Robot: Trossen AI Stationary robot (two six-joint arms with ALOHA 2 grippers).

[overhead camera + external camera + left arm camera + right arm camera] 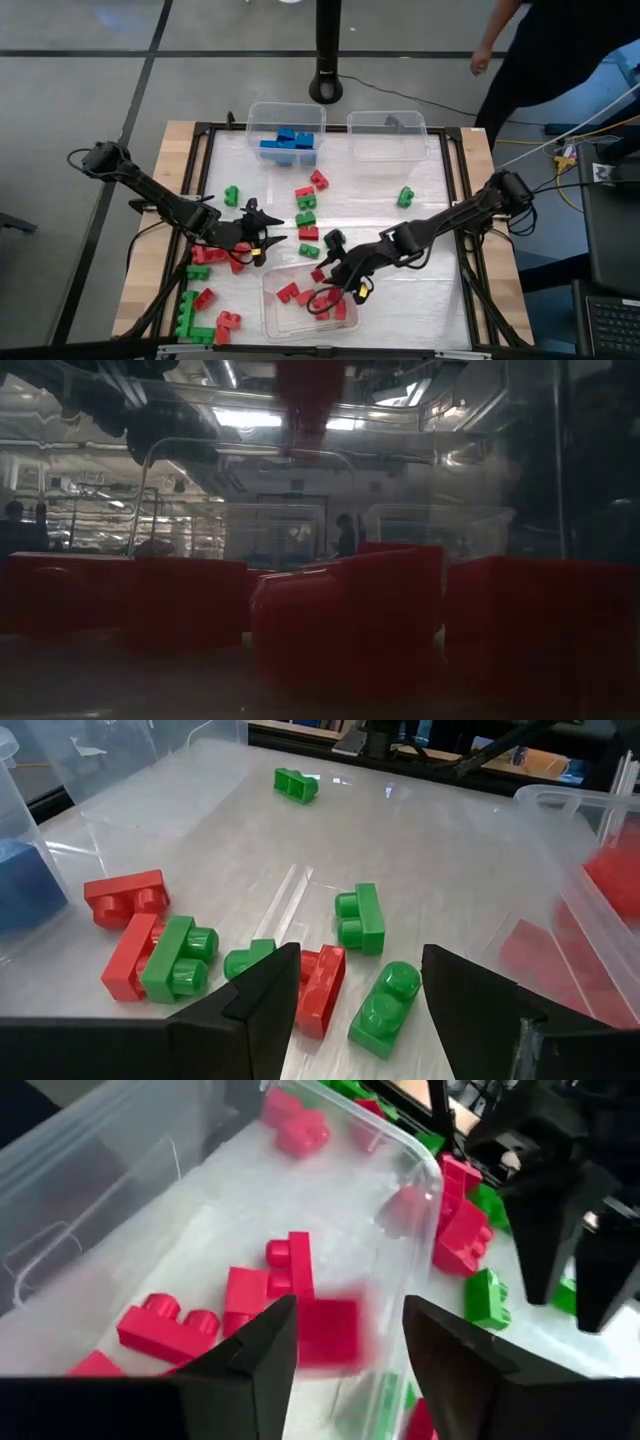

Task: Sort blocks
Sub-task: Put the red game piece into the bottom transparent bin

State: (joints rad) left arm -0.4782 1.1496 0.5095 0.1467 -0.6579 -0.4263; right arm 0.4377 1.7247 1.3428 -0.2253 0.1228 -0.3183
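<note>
R gripper [340, 283] hovers over the near bin [275, 318], fingers spread. In the R wrist view a blurred red block [328, 1330] sits between and below the fingers, apparently let go and dropping into the bin; it is not gripped. Several red blocks [170, 1327] already lie on the bin floor.

L gripper [262, 240] is well above the table centre-left, jaws apart, holding nothing. Directly ahead of it, per L wrist view: a red block [322, 988] just inside the one finger and a green block [384, 1005] in the gap between the fingers. The green block's long axis runs roughly along the approach line, i.e. between the fingers, so closing would pinch its long sides. The red block touches or nearly touches it; can't tell which.

Key relation: the loose blocks at table centre lie nearer the L arm. The green block at far right [405, 197] is nearer the R arm. Blue blocks [288, 143] sit in the far-left bin; the far-right bin [388, 135] holds one small grey item, unidentifiable.

Judgement: next pick falls to L, green block first; risk is dragging the red neighbour.
</note>
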